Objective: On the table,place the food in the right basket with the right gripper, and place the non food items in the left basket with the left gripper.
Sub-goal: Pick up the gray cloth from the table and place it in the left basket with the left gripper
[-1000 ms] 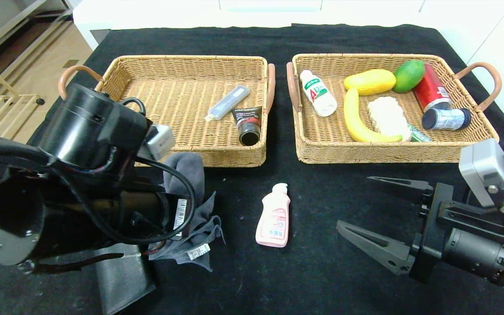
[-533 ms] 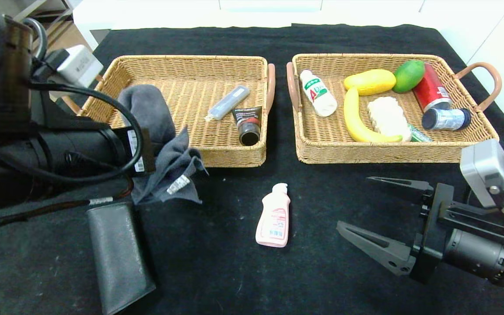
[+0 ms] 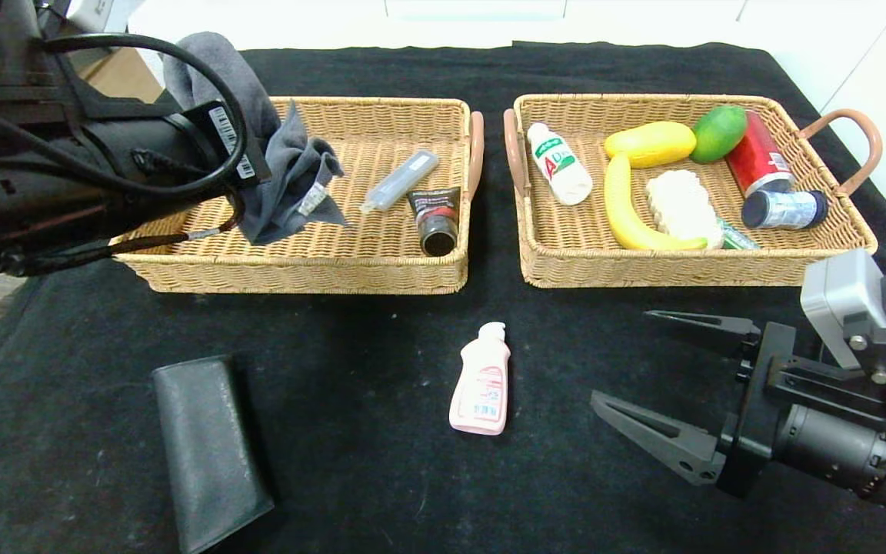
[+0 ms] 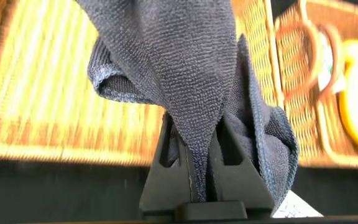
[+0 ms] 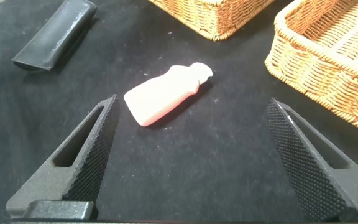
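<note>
My left gripper (image 3: 258,158) is shut on a grey cloth (image 3: 289,181) and holds it in the air over the near left part of the left basket (image 3: 297,275). In the left wrist view the cloth (image 4: 179,56) hangs pinched between the closed fingers of the left gripper (image 4: 197,127). My right gripper (image 3: 624,355) is open and empty, low over the table at the front right. A pink bottle (image 3: 481,381) lies on the table to its left, also in the right wrist view (image 5: 163,93) beyond the open right gripper (image 5: 191,101). A black case (image 3: 208,450) lies at the front left.
The left basket holds a grey tube (image 3: 401,181) and a black tube (image 3: 435,219). The right basket (image 3: 689,271) holds a banana (image 3: 627,208), a white bottle (image 3: 560,163), a red can (image 3: 757,163) and several other foods. The black case shows in the right wrist view (image 5: 55,34).
My left arm has lifted the grey cloth off the table and carried it up and back, from beside the black case to above the left basket. The right arm has barely moved.
</note>
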Available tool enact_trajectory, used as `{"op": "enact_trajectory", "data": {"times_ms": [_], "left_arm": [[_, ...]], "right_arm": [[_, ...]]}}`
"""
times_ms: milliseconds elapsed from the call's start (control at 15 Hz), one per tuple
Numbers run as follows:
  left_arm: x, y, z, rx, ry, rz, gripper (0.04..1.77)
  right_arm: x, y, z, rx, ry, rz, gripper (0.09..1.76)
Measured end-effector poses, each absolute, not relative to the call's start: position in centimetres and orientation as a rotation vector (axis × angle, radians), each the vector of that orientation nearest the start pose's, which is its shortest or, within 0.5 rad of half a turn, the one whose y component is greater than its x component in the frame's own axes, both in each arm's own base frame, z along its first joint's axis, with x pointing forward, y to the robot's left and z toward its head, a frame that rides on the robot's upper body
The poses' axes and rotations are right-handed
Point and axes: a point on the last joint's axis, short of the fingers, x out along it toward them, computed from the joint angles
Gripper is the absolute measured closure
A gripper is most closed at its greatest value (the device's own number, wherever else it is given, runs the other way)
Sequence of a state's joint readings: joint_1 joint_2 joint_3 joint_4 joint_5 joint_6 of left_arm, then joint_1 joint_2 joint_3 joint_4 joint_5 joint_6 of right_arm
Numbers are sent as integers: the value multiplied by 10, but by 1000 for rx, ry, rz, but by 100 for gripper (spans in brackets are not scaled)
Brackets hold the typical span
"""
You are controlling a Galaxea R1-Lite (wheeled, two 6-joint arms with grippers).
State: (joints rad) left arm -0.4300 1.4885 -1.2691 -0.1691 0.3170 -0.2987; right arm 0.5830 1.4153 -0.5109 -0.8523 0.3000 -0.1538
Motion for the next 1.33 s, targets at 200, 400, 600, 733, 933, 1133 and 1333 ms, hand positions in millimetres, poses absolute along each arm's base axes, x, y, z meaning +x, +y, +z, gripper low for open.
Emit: {"op": "enact_trajectory", "data": {"times_ms": [200, 400, 600, 733, 933, 1133, 1333], "left_arm": [[259, -106, 333, -291, 27, -96, 161], [279, -110, 333, -304, -25, -94, 161], [299, -113, 328, -297, -29, -81, 161], [309, -115, 324, -294, -22, -79, 161], [321, -119, 324, -295, -29, -91, 161], [329, -124, 321, -294, -25, -95, 161], [333, -127, 315, -288, -9, -93, 161]], "right_arm": [[182, 128, 200, -152, -14, 886, 14], [181, 128, 201, -152, -17, 886, 14], [181, 128, 201, -152, -18, 886, 14], [181, 128, 202, -151, -21, 885, 14], [182, 127, 202, -152, -22, 882, 14], [182, 127, 203, -151, -24, 880, 14], [182, 126, 202, -152, -23, 878, 14]]}}
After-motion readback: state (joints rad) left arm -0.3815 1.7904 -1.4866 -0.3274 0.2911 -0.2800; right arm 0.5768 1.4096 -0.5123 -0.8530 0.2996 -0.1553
